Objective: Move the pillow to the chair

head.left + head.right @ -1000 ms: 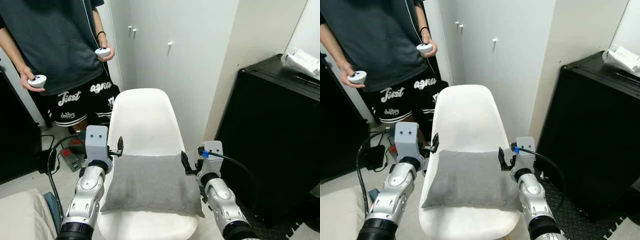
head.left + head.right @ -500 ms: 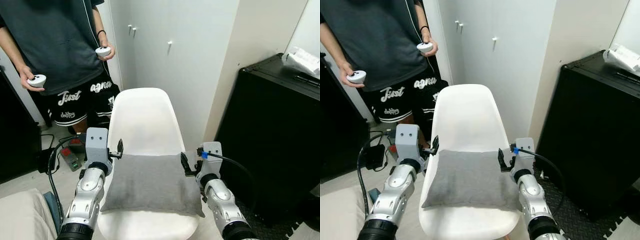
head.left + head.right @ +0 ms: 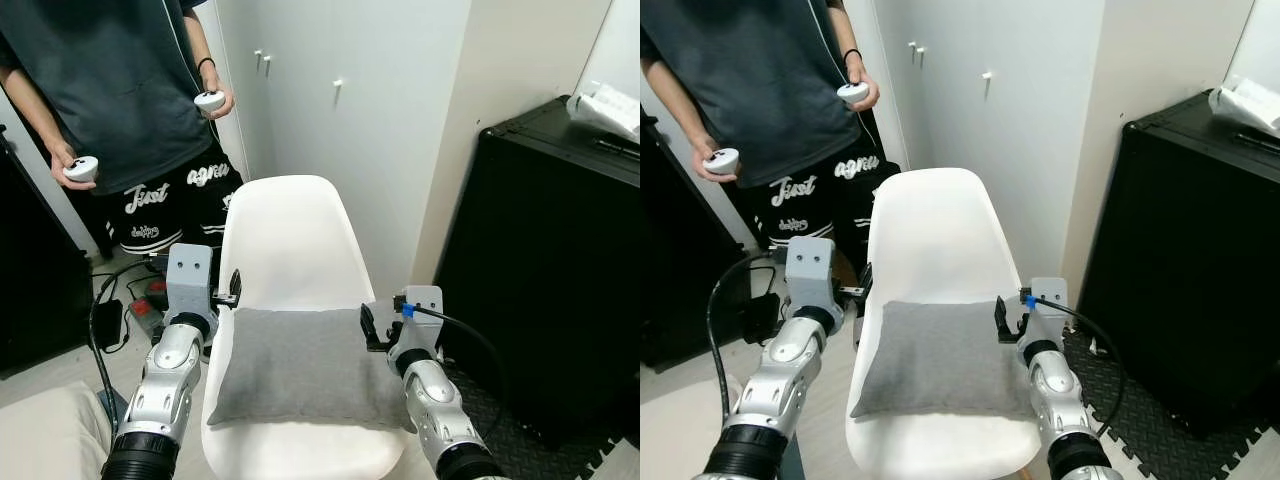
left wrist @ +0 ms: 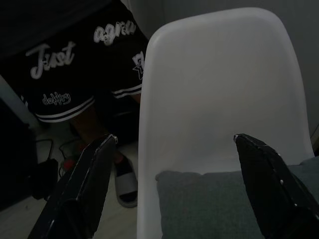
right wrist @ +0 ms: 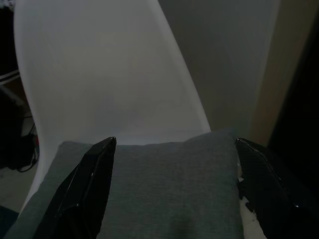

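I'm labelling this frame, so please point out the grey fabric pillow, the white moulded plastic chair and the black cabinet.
grey fabric pillow (image 3: 300, 365), left eye view, middle of its top face
white moulded plastic chair (image 3: 290, 235), left eye view, bare backrest
black cabinet (image 3: 540, 270), left eye view, front panel

Looking along our right gripper (image 5: 174, 191), we see its two black fingers (image 5: 87, 191) spread wide apart with nothing gripped. Between and just beyond them lies the grey pillow (image 5: 154, 186), flat on the seat of the white chair (image 5: 99, 74). The chair's curved backrest rises straight ahead of the fingertips, past the pillow's far edge. Beyond the chair stands a pale wall (image 5: 224, 59).
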